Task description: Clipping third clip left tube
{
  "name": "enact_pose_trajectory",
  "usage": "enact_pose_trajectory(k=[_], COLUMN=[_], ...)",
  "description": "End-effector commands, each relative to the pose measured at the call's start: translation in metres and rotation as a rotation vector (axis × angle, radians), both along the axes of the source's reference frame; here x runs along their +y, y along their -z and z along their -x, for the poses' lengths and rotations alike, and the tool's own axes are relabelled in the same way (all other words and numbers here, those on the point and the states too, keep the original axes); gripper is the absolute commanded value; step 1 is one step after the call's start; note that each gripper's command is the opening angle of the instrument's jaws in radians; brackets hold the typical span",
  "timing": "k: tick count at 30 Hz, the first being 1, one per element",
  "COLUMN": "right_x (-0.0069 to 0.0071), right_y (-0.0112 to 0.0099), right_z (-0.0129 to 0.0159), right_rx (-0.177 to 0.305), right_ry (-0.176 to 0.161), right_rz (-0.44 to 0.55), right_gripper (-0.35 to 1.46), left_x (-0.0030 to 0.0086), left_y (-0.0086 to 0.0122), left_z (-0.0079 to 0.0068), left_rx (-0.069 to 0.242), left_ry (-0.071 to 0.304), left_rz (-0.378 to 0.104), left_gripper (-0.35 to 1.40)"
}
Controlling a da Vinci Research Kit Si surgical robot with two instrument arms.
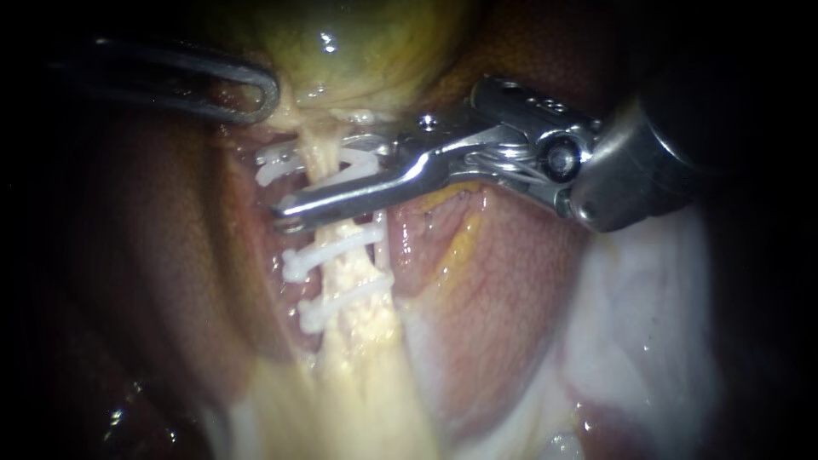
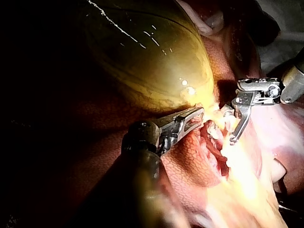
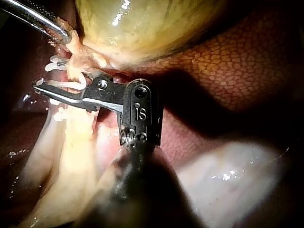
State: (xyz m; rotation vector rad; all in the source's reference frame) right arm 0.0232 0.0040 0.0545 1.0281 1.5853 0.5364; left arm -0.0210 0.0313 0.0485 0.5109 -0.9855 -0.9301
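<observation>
The gallbladder (image 1: 341,51) is gripped at its neck by the closed jaws of the left instrument (image 1: 260,98). The tube (image 1: 362,298), bearing two clips (image 1: 332,252), is straddled above them by the right instrument (image 1: 298,192), its narrowly parted jaws holding a clip (image 1: 362,162).

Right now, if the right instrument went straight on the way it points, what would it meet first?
The right instrument spans the pale tube, a clip between its jaws. Just beyond its tips lies dark red liver, probably met first; depth is unclear.
</observation>
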Motion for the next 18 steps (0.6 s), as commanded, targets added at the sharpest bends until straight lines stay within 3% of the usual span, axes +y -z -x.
enact_pose_trajectory(k=[1, 7, 9, 18], right_x=[0.0001, 0.0003, 0.0003, 0.0002], right_y=[0.0001, 0.0002, 0.0002, -0.0003], right_z=[0.0000, 0.0001, 0.0001, 0.0000], right_rx=[-0.001, -0.019, -0.031, -0.056], right_ry=[-0.002, -0.004, -0.001, 0.007], right_rz=[0.000, -0.030, -0.052, -0.099], right_gripper=[0.02, -0.18, -0.35, -0.35], left_x=[0.0000, 0.0000, 0.0000, 0.0000], left_y=[0.0000, 0.0000, 0.0000, 0.0000], left_z=[0.0000, 0.0000, 0.0000, 0.0000], left_rx=[0.000, 0.000, 0.000, 0.000], left_ry=[0.000, 0.000, 0.000, 0.000], left_rz=[0.000, 0.000, 0.000, 0.000], left_gripper=[-0.35, -0.35, -0.35, -0.35])
